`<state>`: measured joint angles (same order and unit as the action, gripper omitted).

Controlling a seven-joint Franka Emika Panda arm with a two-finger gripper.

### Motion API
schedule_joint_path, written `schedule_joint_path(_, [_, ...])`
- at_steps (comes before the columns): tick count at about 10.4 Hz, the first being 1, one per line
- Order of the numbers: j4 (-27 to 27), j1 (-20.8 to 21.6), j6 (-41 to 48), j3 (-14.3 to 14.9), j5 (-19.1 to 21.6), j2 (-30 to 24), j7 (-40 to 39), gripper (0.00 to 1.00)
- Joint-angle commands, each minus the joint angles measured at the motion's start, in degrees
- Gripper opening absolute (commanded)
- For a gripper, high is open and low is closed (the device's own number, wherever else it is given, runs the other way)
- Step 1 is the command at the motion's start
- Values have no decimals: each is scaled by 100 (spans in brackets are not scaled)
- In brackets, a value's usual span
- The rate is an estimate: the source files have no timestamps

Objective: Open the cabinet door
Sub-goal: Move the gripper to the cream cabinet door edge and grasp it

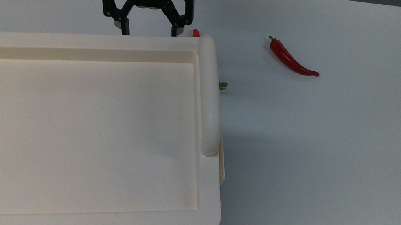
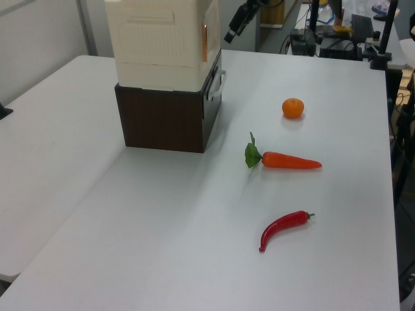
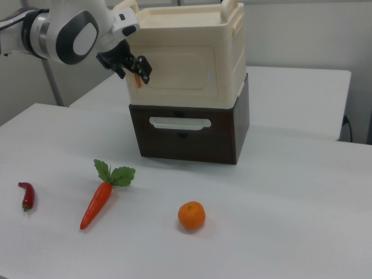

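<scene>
1. Cabinet door sat shut on the cabinet; the gripper hung at its 12 o'clock, jaws spread.
2. Risk was fingertips snagging the top rim instead.

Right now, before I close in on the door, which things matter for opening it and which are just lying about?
For the job: end effector, open; cabinet; cabinet door.

Lying about: red chilli; carrot; orange; dark brown drawer unit under the cabinet.

White-and-grey arm, black hand lettered ROBOTIQ.
</scene>
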<state>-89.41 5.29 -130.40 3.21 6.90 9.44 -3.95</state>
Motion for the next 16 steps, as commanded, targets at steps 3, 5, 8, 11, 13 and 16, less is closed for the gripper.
schedule_joint_path(3, [354, 323, -775, 101, 40, 453, 342, 78])
schedule_joint_path(5, [503, 341, -898, 101, 13, 629, 342, 60])
schedule_joint_path(8, [522, 411, -1031, 136, 5, 700, 351, 0])
schedule_joint_path(11, [513, 429, -1031, 145, -13, 683, 299, 0])
schedule_joint_path(13, [469, 429, -926, 145, -13, 621, 289, 0])
schedule_joint_path(16, [469, 403, 125, 259, 83, 437, 19, 0])
